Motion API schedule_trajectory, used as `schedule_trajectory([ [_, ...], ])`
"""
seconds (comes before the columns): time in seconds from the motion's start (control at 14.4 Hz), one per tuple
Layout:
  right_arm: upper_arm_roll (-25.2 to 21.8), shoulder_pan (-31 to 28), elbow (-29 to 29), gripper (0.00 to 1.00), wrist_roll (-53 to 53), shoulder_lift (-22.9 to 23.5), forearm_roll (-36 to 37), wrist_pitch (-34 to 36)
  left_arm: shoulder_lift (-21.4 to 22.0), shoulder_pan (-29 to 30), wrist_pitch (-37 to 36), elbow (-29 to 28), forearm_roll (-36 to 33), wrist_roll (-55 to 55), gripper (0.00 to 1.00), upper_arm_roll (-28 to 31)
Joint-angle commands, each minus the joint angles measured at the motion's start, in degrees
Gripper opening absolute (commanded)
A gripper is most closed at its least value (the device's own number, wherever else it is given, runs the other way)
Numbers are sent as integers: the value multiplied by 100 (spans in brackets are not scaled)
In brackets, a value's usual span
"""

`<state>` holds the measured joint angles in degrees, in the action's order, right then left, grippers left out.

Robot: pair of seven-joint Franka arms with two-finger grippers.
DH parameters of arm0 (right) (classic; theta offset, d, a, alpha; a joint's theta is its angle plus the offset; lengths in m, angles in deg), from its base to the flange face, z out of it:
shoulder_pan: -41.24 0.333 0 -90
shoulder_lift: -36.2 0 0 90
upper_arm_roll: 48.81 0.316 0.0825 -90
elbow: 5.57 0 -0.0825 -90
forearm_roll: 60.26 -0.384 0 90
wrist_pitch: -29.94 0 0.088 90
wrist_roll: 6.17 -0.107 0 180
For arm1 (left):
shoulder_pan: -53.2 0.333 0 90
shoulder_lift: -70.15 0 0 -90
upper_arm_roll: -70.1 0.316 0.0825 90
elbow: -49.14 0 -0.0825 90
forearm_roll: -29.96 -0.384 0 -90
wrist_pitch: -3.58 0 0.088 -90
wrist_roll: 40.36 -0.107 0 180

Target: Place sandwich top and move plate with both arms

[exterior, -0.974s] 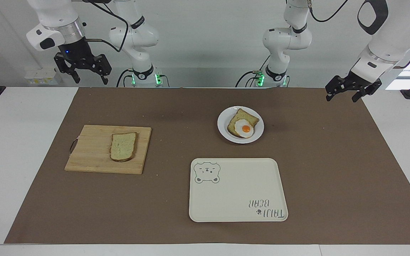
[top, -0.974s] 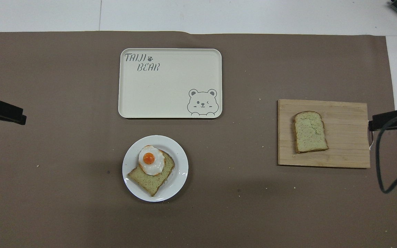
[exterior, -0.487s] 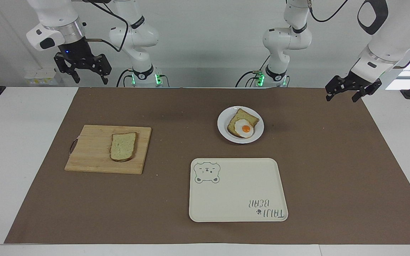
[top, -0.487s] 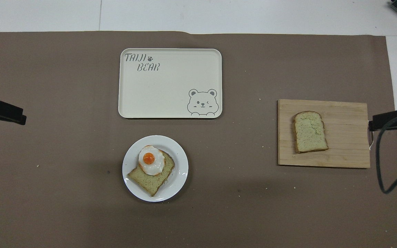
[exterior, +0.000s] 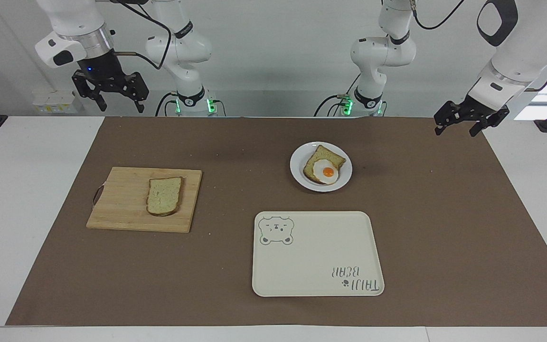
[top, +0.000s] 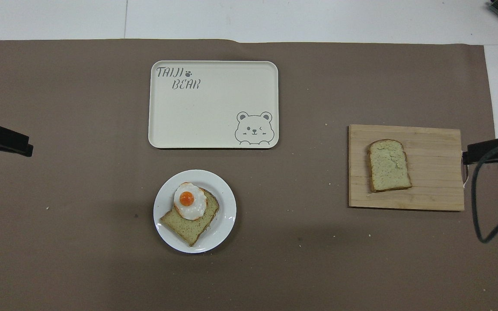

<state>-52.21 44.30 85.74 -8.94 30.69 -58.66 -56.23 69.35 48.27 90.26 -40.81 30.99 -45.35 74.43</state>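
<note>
The sandwich top [exterior: 164,195] lies lengthwise, rounded end away from robots; both claws spread, empty.

A plain bread slice [top: 388,165] lies on a wooden board [top: 430,190] toward the right arm's end; nearer the robots than the tray [top: 205,112], a white plate [top: 225,203] carries egg-topped toast [top: 193,216].

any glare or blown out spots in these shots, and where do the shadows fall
Facing view: a bright window patch is blown out at the edge by the left end effector; the plate rim shows small highlights. Overhead view: a soft, faint shadow lies on the brown mat beside the plate; the tray has no glare.
</note>
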Motion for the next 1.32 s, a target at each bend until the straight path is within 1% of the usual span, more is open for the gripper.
schedule_trajectory([
  [0.0,-20,-77,151,100,111,-135,-73,-76,45,18,-63,-49,-59,50,100,-11],
  [0.21,-12,-68,124,100,119,-118,-12,-101,45,18,-63,-49,-59,50,100,-11],
  [0.35,-20,-68,421,100,137,-214,-73,-154,45,18,-63,-49,-59,50,100,-11],
  [0.49,-20,-77,799,100,111,-232,-73,-539,45,10,-63,-49,-59,50,100,-11],
  [0.56,-20,-68,810,100,110,-223,-81,-663,45,10,-63,-49,-59,50,100,-20],
  [0.7,-20,-68,853,100,93,-179,-90,-681,45,18,-63,-49,-59,50,100,-20],
  [0.83,-20,-77,889,100,110,-161,-230,-857,45,10,-63,-49,-59,50,100,-11],
  [1.11,-20,-217,1222,100,137,-126,-397,-1173,45,18,-63,-49,-59,50,100,-11],
  [1.25,-20,-331,1389,100,172,-83,-608,-1357,45,18,-63,-40,-59,50,100,-11],
])
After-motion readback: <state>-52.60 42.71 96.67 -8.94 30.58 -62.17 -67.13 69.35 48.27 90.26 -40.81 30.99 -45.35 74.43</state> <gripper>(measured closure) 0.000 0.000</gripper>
